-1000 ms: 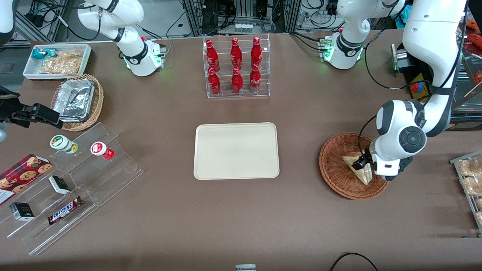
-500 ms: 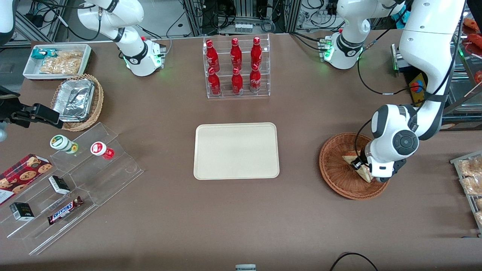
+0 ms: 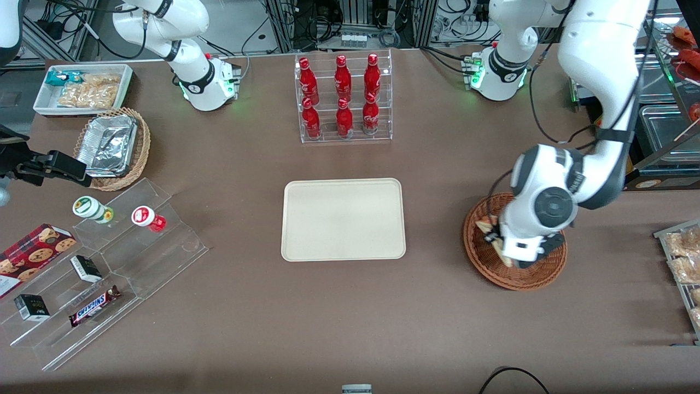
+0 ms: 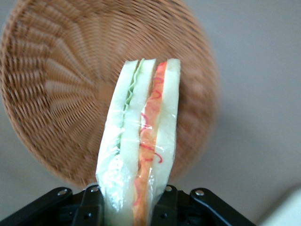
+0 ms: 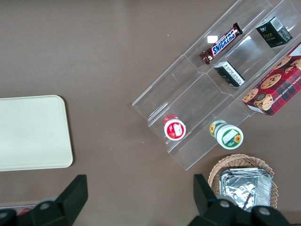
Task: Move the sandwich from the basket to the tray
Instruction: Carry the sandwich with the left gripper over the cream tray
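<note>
Between the jaws of the left arm's gripper [image 4: 129, 214], which are clamped on its base, the sandwich [image 4: 138, 141] stands lengthwise outward from them, lifted clear over the basket [image 3: 481, 257], with the tray [image 3: 343, 219] well apart sideways toward the parked arm.

Six red bottles [image 3: 342, 96], two wicker baskets (one holding foil containers) [image 3: 112, 148], one tray [image 3: 343, 219]

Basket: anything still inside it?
Nothing shows in the basket: bare weave in the wrist view. The sandwich is lifted above it, clamped in the pincer. The arm and sandwich cover part of the basket, so that part can't be checked.
</note>
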Action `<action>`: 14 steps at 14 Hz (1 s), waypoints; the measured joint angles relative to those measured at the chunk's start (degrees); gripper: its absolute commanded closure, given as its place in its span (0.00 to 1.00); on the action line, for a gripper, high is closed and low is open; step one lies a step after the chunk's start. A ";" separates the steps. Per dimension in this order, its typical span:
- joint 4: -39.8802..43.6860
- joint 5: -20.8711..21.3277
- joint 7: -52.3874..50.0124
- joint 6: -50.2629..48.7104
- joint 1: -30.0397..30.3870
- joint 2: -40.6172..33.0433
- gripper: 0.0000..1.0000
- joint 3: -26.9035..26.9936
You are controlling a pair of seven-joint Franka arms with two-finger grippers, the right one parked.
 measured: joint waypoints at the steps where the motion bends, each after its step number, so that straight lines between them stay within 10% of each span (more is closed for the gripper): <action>1: 2.12 0.00 -0.46 -1.59 -3.52 0.06 0.67 -0.12; 14: 27.38 0.00 -4.15 5.52 -29.79 25.99 0.66 -0.08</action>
